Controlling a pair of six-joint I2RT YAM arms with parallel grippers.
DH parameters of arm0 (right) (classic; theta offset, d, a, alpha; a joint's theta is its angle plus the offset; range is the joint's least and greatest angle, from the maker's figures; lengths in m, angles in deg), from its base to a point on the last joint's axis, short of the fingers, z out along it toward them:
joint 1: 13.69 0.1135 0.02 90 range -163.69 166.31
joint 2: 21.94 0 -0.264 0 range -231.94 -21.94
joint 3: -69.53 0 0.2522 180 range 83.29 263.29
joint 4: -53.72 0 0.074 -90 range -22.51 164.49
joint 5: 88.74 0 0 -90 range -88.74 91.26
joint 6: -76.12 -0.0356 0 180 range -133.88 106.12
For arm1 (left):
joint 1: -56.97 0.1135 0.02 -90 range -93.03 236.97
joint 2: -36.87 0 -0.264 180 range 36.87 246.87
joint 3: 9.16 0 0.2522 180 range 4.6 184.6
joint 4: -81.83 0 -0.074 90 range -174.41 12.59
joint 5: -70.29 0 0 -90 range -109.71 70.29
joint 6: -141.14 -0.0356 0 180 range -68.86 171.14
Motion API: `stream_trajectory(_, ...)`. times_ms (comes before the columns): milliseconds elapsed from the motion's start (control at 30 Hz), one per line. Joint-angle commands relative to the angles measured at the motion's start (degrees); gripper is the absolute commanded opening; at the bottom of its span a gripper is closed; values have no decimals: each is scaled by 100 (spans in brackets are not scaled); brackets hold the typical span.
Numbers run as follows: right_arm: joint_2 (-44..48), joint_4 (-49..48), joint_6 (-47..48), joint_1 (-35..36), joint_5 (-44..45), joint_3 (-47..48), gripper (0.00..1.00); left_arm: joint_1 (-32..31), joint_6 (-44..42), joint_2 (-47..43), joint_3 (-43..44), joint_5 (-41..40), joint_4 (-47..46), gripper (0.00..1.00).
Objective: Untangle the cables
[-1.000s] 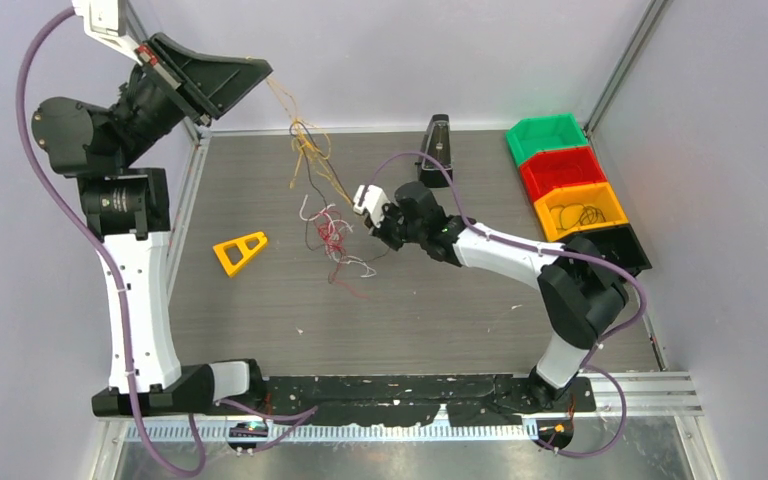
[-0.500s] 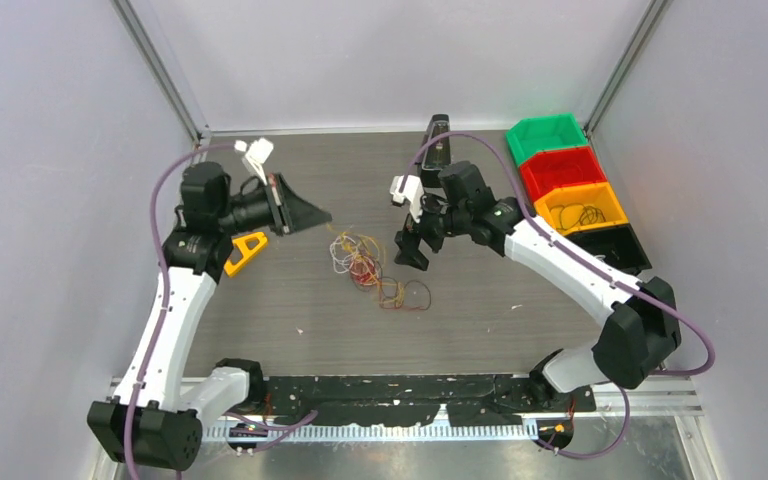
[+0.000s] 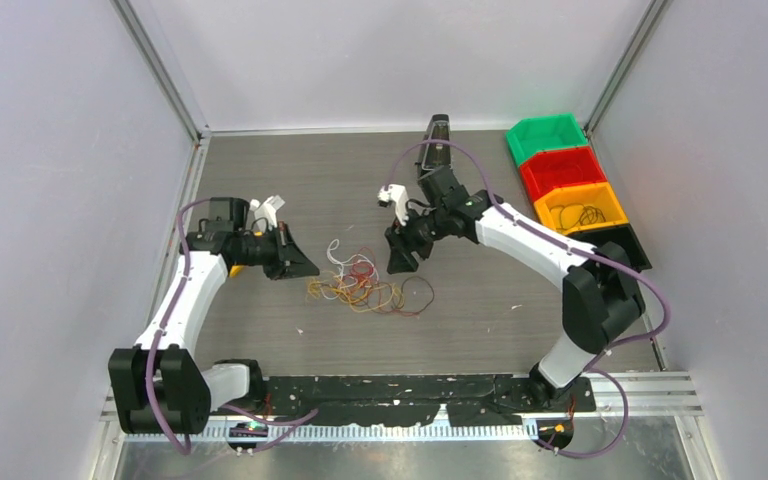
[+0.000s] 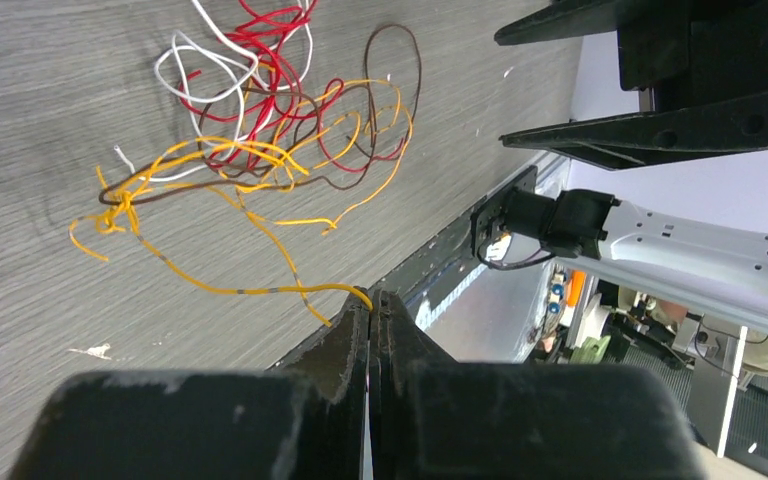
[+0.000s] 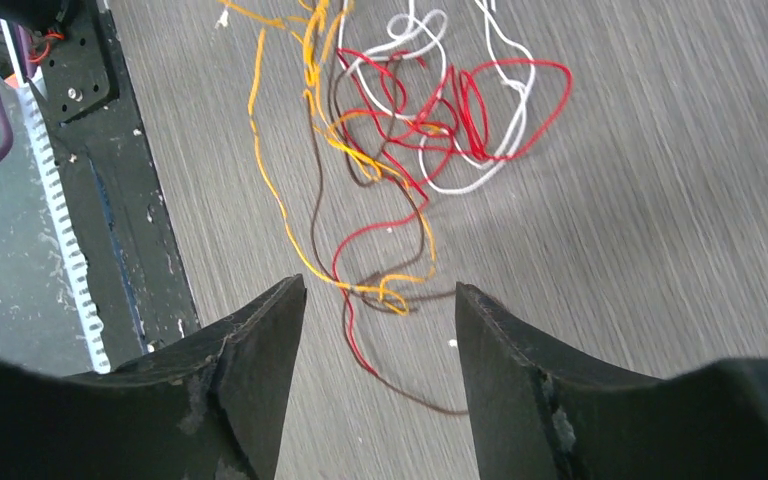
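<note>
Left claw pinches one orange strand of the cables; right claw gapes (empty) above them.

Bright, even light (shadows soft)

table: matt grey wood-grain, looks laminate. cables: smooth plastic sheath, slight sheen. right gripper: matt black plastic, edges rough and scuffed. bins: smooth coloured plastic. arm shells: smooth white plastic.
</note>
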Motion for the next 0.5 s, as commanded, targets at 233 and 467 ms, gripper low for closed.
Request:
stream_trajectory(233,-710,-852,451,1057,769,497,63,21,-385,45,229,-14,326,0)
stream_trajectory(467,-1124,-1042,1222,1347,948,599,59,21,-388,22,217,-77,337,0)
